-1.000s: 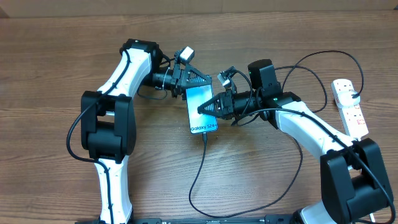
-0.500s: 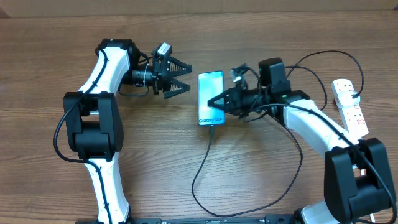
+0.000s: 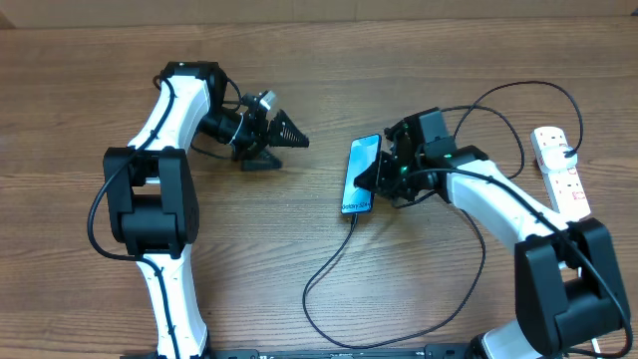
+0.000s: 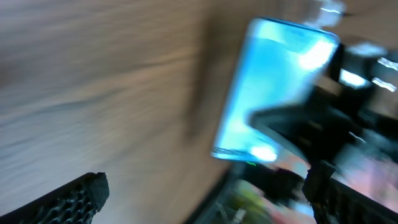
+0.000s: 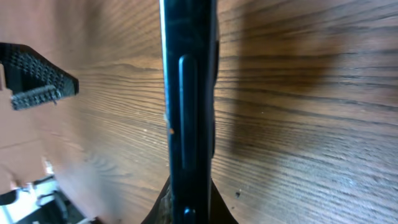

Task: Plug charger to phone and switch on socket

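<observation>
The phone (image 3: 361, 173) shows its light blue screen and is held tilted in the air, right of the table's middle. My right gripper (image 3: 377, 176) is shut on it. In the right wrist view the phone's dark rim (image 5: 189, 106) runs straight up from between the right gripper (image 5: 189, 208). The charger (image 3: 321, 277), a thin black cable, meets the phone's lower short edge and loops toward the front. My left gripper (image 3: 289, 150) is open, well left of the phone, with nothing in it. The blurred left wrist view has the phone (image 4: 273, 93) ahead of the wide left gripper (image 4: 205, 199). The socket (image 3: 560, 172) lies at the far right.
The black cable (image 3: 518, 100) arcs behind my right arm toward the socket and curls into its top end. One left fingertip (image 5: 37, 74) shows at the left of the right wrist view.
My left gripper opened wide, let go of the phone and drew back to the left. My right gripper carried the phone to the right and lowered it, tilted, toward the table.
</observation>
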{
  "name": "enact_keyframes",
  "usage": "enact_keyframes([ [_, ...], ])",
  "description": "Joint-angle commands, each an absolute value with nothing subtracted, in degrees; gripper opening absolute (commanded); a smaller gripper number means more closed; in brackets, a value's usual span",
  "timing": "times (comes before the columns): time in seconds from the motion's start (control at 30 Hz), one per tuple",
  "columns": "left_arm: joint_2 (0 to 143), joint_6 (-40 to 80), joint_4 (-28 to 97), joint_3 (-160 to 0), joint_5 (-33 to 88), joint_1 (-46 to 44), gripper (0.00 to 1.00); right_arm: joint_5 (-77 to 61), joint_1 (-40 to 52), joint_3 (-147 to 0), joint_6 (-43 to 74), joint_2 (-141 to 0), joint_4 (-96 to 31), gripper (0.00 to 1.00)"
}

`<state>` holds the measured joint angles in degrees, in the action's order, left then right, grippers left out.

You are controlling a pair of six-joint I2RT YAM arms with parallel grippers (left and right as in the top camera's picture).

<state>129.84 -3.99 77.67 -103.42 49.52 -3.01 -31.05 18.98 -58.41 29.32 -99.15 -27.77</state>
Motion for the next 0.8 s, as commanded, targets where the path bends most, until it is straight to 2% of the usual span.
enact_keyframes([
  [0.0,128.05,7.68,76.36,-103.33,31.27,-3.38,1.00,-28.93,21.34,-59.27,28.21,-100.71,-26.20,0.04],
  [0.1,128.05,9.89,75.77,-103.33,26.57,-3.40,1.00,-28.93,23.14,-59.27,28.47,-103.48,-24.49,0.04],
  [0.47,128.05,9.87,78.22,-103.33,25.93,-3.88,1.00,-31.79,25.98,-59.27,31.68,-113.86,-14.94,0.04],
  [0.77,128.05,9.87,78.19,-103.33,24.99,-5.41,1.00,-31.51,25.98,-59.27,31.42,-115.39,-12.03,0.27],
])
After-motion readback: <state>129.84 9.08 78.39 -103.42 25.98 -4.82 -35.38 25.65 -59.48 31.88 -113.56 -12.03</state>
